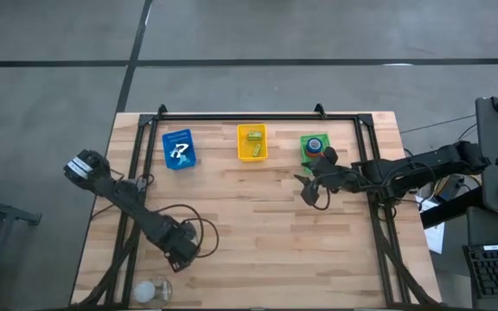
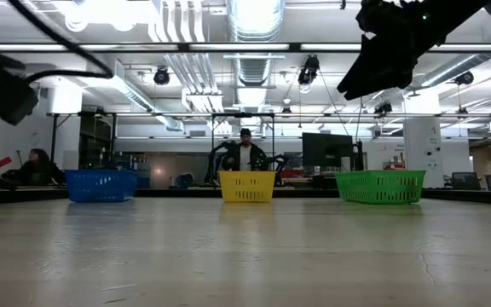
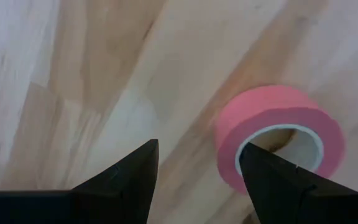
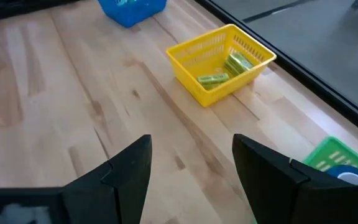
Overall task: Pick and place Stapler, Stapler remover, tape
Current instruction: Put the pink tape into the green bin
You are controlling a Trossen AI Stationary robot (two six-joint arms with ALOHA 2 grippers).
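Note:
A pink tape roll (image 3: 278, 127) lies flat on the wooden table. My left gripper (image 3: 197, 162) is open just above it, near the table's near left corner (image 1: 180, 252). One finger (image 3: 272, 180) stands in front of the roll's near wall; whether it touches, I cannot tell. In the high view the roll is hidden under that gripper. My right gripper (image 4: 191, 155) is open and empty, hovering over the table beside the green basket (image 1: 315, 147), which holds a blue and red item. The yellow basket (image 4: 219, 59) holds green items.
Three baskets stand in a row along the far edge: blue (image 1: 178, 149), yellow (image 1: 252, 142), green (image 2: 380, 186). A pale round thing (image 1: 150, 291) lies at the near left edge. A black frame rims the table. People (image 2: 245, 152) are in the room beyond.

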